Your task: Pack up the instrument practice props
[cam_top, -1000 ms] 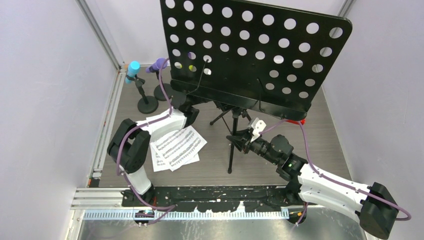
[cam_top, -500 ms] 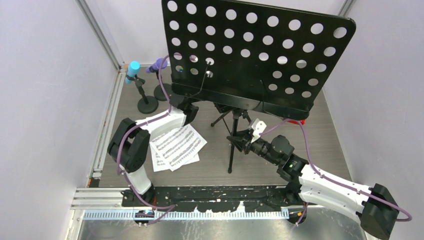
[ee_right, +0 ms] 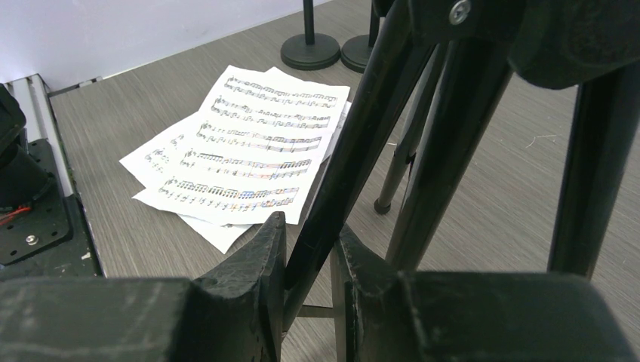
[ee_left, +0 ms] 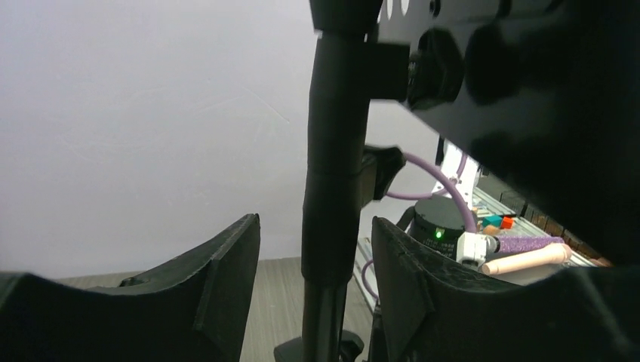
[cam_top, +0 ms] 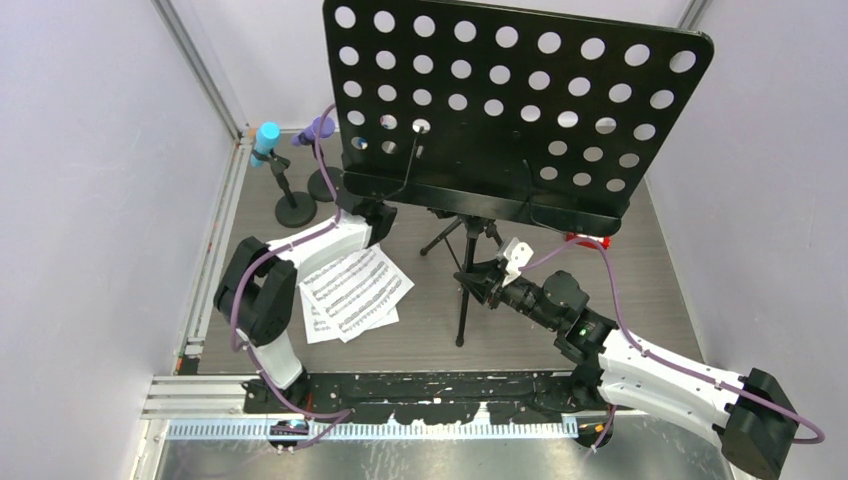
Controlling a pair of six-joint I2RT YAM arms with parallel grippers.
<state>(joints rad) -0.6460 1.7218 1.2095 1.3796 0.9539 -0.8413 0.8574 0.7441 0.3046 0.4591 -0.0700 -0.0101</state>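
The black perforated music rack (cam_top: 520,110) stands on its tripod legs (cam_top: 462,300) at mid table. My left gripper (cam_top: 372,215) is open under the middle of the rack's lower edge. In the left wrist view (ee_left: 317,230) its fingers stand either side of the stand's pole (ee_left: 332,166) with gaps. My right gripper (cam_top: 478,283) is shut on a tripod leg (ee_right: 343,162). White sheet-music pages (cam_top: 352,292) lie on the table left of the tripod. The cyan microphone (cam_top: 266,138) and purple microphone (cam_top: 320,128) sit in two round-based holders (cam_top: 295,210) at the back left.
A small red block (cam_top: 580,238) peeks out under the rack's right edge. Coloured bricks (ee_left: 498,222) and a wooden stick (ee_left: 524,259) show beside the right arm in the left wrist view. Walls close in left, right and behind. A metal rail (cam_top: 400,385) runs along the near edge.
The rack's desk has shifted a little to the right and turned more level in the view. Both arms have barely moved; the right gripper stays shut on the leg.
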